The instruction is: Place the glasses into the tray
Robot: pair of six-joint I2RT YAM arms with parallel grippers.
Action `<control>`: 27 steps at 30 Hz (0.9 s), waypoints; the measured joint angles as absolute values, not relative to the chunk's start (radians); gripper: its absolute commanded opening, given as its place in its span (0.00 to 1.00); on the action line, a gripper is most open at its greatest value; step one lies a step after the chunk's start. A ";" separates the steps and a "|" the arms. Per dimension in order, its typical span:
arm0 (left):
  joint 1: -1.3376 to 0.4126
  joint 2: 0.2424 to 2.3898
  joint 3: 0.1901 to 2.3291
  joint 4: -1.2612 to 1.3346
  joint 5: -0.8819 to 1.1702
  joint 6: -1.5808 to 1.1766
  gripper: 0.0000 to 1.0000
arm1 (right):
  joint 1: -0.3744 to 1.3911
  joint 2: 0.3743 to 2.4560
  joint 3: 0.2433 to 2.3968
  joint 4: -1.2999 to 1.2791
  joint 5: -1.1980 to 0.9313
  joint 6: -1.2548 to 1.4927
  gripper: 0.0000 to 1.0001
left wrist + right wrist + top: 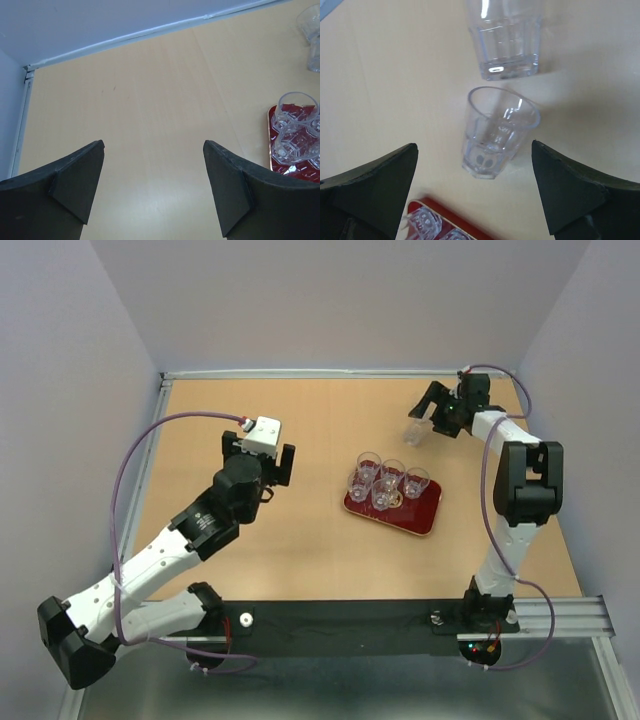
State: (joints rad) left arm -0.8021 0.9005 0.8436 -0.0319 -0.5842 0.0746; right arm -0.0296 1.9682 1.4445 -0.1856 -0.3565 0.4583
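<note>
pale woodgrain table [300,550], faceted clear glasses [384,494] on a red tray [417,517] — left gripper [154,150], right gripper [474,147] both wide.

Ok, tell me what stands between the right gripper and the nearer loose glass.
Nothing visible. The right gripper is open, and the nearer glass stands upright on bare table just ahead of its jaws. A second glass stands beyond it.

The top camera looks down from above and behind the arm bases [485,605], taking in the whole table [300,430]. The left wrist view looks across it from well above toward the far wall [100,20]; the right wrist view sits close above two glasses [497,132]. All three catch the tray [420,517].
</note>
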 measured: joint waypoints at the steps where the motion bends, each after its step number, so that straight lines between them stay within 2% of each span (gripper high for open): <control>1: -0.801 0.897 0.844 -0.031 -0.585 0.075 0.92 | -0.026 1.988 1.458 -0.199 -0.324 0.474 1.00; 7: -0.787 0.888 0.844 -0.025 -0.583 0.075 0.92 | -0.025 2.047 1.494 -0.250 -0.232 0.519 1.00; 17: -0.777 0.888 0.844 -0.025 -0.580 0.075 0.92 | -0.023 2.119 1.548 -0.273 -0.216 0.554 0.99; 23: -0.777 0.888 0.844 -0.025 -0.579 0.075 0.92 | -0.019 2.130 1.561 -0.281 -0.217 0.562 0.93; 27: -0.776 0.888 0.844 -0.025 -0.578 0.075 0.92 | -0.019 2.133 1.563 -0.281 -0.217 0.566 0.86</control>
